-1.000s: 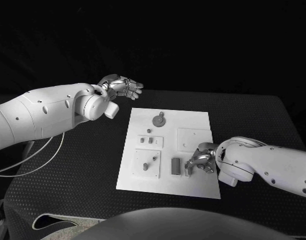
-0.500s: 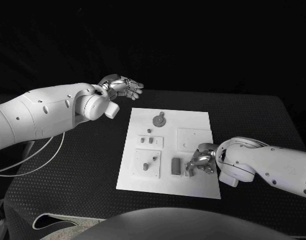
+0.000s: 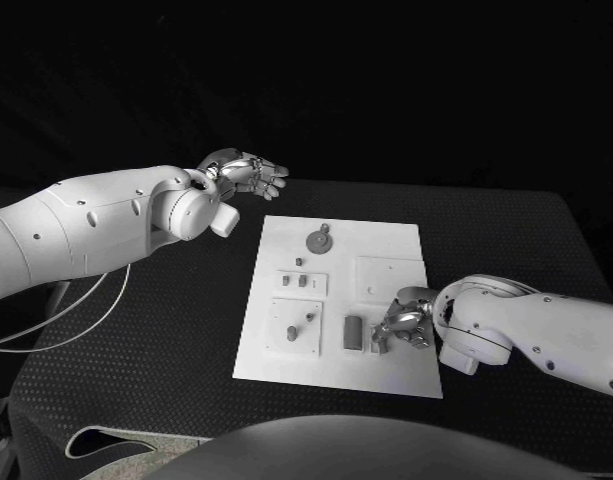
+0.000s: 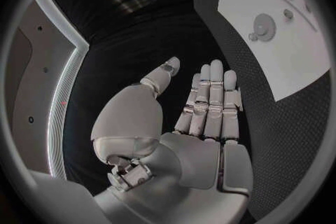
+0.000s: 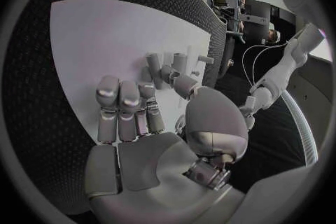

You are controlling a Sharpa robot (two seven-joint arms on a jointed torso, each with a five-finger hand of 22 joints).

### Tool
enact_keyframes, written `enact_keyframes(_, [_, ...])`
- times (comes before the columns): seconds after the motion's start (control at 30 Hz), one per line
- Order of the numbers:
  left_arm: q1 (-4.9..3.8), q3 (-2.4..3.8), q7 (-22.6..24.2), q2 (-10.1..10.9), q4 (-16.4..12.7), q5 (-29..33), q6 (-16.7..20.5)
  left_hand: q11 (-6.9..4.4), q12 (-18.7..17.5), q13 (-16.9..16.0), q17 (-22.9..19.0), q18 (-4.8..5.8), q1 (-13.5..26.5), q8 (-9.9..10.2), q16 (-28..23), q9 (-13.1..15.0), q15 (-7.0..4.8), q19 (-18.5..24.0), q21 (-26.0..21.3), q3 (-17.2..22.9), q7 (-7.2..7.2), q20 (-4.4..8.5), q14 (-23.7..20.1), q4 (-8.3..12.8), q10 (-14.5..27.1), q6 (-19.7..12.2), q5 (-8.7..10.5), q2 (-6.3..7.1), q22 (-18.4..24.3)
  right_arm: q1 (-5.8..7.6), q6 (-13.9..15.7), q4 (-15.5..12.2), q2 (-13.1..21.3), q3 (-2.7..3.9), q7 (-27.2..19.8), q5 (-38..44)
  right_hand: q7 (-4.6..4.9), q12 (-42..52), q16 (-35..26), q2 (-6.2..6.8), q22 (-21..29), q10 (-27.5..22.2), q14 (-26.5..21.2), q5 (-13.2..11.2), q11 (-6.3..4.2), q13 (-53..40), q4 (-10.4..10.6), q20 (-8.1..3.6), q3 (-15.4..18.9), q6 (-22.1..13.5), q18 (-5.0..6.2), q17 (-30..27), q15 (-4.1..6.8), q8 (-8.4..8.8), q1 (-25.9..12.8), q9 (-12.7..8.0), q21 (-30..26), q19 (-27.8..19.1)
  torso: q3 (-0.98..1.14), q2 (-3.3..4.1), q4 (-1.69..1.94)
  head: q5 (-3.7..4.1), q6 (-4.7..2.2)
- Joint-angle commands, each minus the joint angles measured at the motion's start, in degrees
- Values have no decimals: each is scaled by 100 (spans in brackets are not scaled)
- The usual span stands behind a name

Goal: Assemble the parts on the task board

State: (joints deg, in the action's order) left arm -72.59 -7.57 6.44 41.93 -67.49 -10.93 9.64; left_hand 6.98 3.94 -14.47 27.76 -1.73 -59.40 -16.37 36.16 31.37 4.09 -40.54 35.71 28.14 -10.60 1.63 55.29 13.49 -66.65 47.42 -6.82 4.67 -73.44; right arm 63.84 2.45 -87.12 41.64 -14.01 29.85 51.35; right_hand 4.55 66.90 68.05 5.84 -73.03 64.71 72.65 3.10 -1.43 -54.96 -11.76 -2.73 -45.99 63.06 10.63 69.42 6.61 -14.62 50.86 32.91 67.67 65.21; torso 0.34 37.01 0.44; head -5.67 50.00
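Before me stands a black table (image 3: 148, 330) with a fine woven texture across its top, its far edge running straight and its corners rounded. Beyond it everything falls away into darkness. To one side I see a grey wall panel (image 4: 28, 95) edged by a bright strip of light (image 4: 66, 75). Pale cables (image 3: 61, 320) trail over the table's edge.

The left hand (image 3: 244, 173) hung raised, fingers straight and apart; the right hand (image 3: 401, 327) reached down, fingers curled.
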Motion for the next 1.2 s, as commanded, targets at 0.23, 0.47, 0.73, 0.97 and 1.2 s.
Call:
enact_keyframes(0.23, [-9, 4, 20, -5, -8, 25, -97, 32, 14, 10, 9, -109, 61, -38, -41, -6, 6, -40, -28, -1, 7, -7, 40, -45, 8, -34, -16, -4, -9, -36, -107, -75, -39, -12, -338, -154, -6, -30, -36, 622, 25, -11, -27, -33, -35, -14, 314, 1, 354, 20, 437, -17, 64, -28, -470, -18, 32, 11, 0, -1, 0, -29, 0])
enact_keyframes(0.47, [-9, 4, 20, -9, -1, 25, -99, 33, 13, 10, 12, -109, 64, -39, -44, -7, 6, -40, -30, -2, 6, -7, 40, -49, 10, -35, -16, -4, -10, -36, -149, -86, -6, -12, -335, -123, -12, -31, -29, 760, 41, -17, -30, -31, -41, -22, 451, -30, 429, 9, 437, -12, 77, -42, -476, -8, 25, 12, 2, 1, 2, -27, 0])
enact_keyframes(0.73, [-9, 4, 18, -10, -1, 25, -104, 33, 13, 10, 16, -109, 64, -39, -47, -8, 6, -40, -32, -1, 6, -7, 39, -50, 11, -37, -16, -2, -12, -35, -139, -72, 12, -12, -321, -113, -11, -33, -33, 805, 46, -22, -37, -27, -41, -25, 511, -40, 469, 2, 437, -14, 79, -45, -481, -6, 23, 8, 3, 2, -2, -30, 0])
enact_keyframes(0.97, [-9, 3, 17, -12, 4, 25, -106, 33, 13, 11, 19, -109, 63, -40, -50, -9, 6, -40, -34, 0, 6, -7, 40, -51, 12, -37, -16, -3, -14, -35, -206, -86, 45, -12, -402, -7, -12, -33, -32, 805, 48, -23, -37, -25, -42, -27, 533, -44, 479, 0, 437, -13, 80, -47, -478, -6, 23, 6, 5, 0, 0, -18, 0])
enact_keyframes(1.2, [-8, 3, -2, -10, 13, 25, -110, 33, 13, 11, 21, -110, 61, -40, -52, -9, 6, -40, -35, 1, 6, -7, 40, -51, 12, -38, -17, -5, -15, -36, -532, -113, 88, -12, -579, 99, -10, -31, -37, 867, 46, -36, -52, -22, -41, -37, 400, -65, 535, -18, 437, -13, 85, -50, -289, -4, 27, -9, 6, 0, 0, -6, 0])
